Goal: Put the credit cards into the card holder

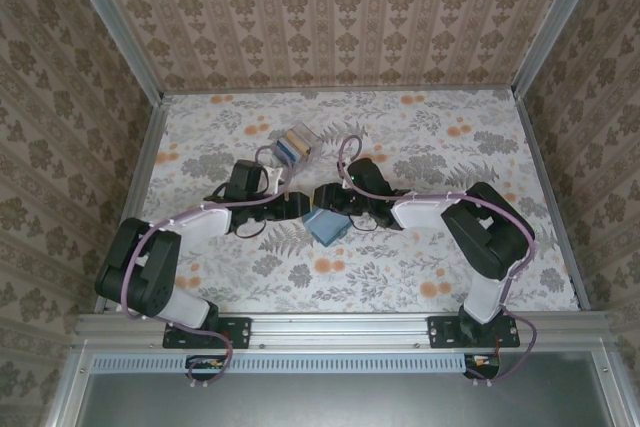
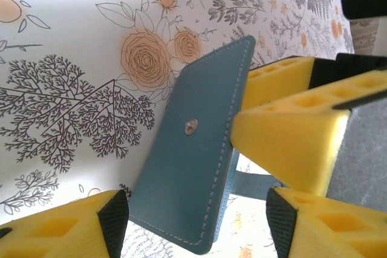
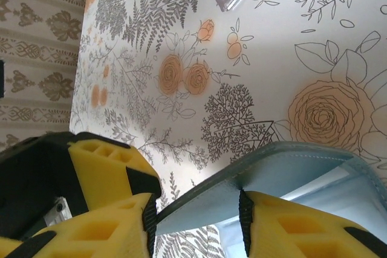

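- Left gripper (image 2: 198, 219) fingers (image 2: 66, 231) are spread wide, one on each side of the card holder (image 2: 193, 149). I can't tell if the tips touch it.
- Right gripper (image 3: 196, 208) fingers (image 3: 103, 191) are partly closed around the card holder's upper flap, whose edge runs through the gap between the pads. I can't tell whether it is really pinched.
- In the left wrist view the right gripper's yellow fingers sit at the card holder's stitched long edge, one above the flap and one below.
- The card holder is teal, with its snap stud facing up and its flap lifted a little. It lies on the flowered table (image 1: 420, 147), between the two grippers.
- In the top view both grippers meet just behind the card holder.
- The credit cards (image 1: 288, 150) are in a clear box (image 1: 300, 137), behind the card holder and slightly left, apart from it. A blue card and pale ones show.
- The clear box's corner shows in the right wrist view, beyond the card holder.
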`<state>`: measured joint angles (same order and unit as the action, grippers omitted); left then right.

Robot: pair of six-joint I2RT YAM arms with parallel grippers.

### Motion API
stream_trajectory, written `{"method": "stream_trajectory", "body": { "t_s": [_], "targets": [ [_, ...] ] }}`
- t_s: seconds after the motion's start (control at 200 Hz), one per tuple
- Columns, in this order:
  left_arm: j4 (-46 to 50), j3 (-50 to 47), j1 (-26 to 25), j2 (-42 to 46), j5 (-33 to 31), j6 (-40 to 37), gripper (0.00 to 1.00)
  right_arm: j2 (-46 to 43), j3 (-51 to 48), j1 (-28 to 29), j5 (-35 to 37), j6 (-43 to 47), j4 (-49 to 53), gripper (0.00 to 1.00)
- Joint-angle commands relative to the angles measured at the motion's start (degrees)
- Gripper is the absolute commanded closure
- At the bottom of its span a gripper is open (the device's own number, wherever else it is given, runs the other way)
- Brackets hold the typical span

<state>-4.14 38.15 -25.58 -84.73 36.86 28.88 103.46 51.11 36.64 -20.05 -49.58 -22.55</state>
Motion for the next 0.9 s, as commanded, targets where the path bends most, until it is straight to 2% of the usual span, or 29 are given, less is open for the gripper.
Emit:
{"method": "stream_trajectory", "body": {
  "t_s": [0.0, 0.08, 0.205, 0.27, 0.425, 0.535, 0.635, 0.75, 0.895],
  "targets": [
    [4.5, 2.9, -2.7, -2.3, -1.8, -5.6, 0.35, 1.6, 2.8, -0.4, -1.7, -2.9, -0.7, 0.57],
    [3.9, 3.1, -3.4, -2.9, -3.8, -5.4, 0.4, 2.1, 3.5, -0.7, -2.6, -3.3, -0.6, 0.57],
    [4.4, 3.7, -3.4, -3.0, -6.3, -3.7, 0.68, 0.8, 3.0, -1.6, -1.8, -3.8, 2.3, 0.57],
    [5.7, 4.1, -3.4, -2.7, -7.6, -2.2, 0.77, -0.7, 2.9, -2.5, -1.5, -3.3, 5.3, 0.56],
    [5.6, 3.8, -4.1, -2.9, -7.9, 0.6, 0.84, -4.4, 1.7, -3.5, -1.7, -2.4, 10.0, 0.52],
    [3.5, 1.8, -4.5, -1.9, -8.0, 5.3, 0.89, -7.9, 1.2, -3.4, 0.9, -3.1, 16.0, 0.45],
    [-2.1, -1.1, -5.6, -0.7, -7.4, 11.9, 0.93, -11.8, 0.3, -2.6, 6.4, -5.1, 24.2, 0.42],
    [-10.3, -5.4, -7.9, 1.0, -9.0, 20.3, 0.94, -15.7, -0.3, 1.1, 13.9, -5.4, 31.8, 0.41],
    [-15.9, -9.5, -10.1, 4.0, -13.5, 26.4, 0.95, -14.6, 0.0, 3.3, 20.2, -7.2, 38.6, 0.38]
  ]
}}
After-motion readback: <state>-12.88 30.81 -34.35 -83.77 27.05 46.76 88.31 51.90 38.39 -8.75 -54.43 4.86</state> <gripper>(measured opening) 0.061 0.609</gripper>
